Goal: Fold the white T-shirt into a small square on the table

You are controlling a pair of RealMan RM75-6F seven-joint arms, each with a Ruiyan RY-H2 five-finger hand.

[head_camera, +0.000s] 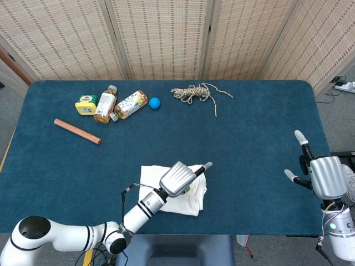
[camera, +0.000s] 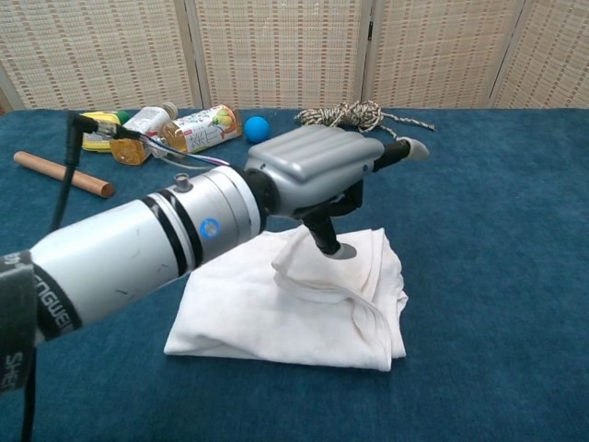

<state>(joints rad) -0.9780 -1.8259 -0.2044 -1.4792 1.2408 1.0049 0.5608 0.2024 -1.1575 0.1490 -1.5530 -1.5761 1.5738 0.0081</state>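
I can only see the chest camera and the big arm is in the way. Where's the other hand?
Observer: The right hand is at the right edge of the table, far from the shirt. Its fingers are apart and it holds nothing.
Operator: Does the shirt look square from above?
Observer: Roughly. In the head view the white T-shirt is a small bundle with an uneven near edge, and the left hand is over its right half.
Operator: What's the yellow thing behind the cable?
Observer: A small yellow-and-green item, lying just left of the brown bottle.
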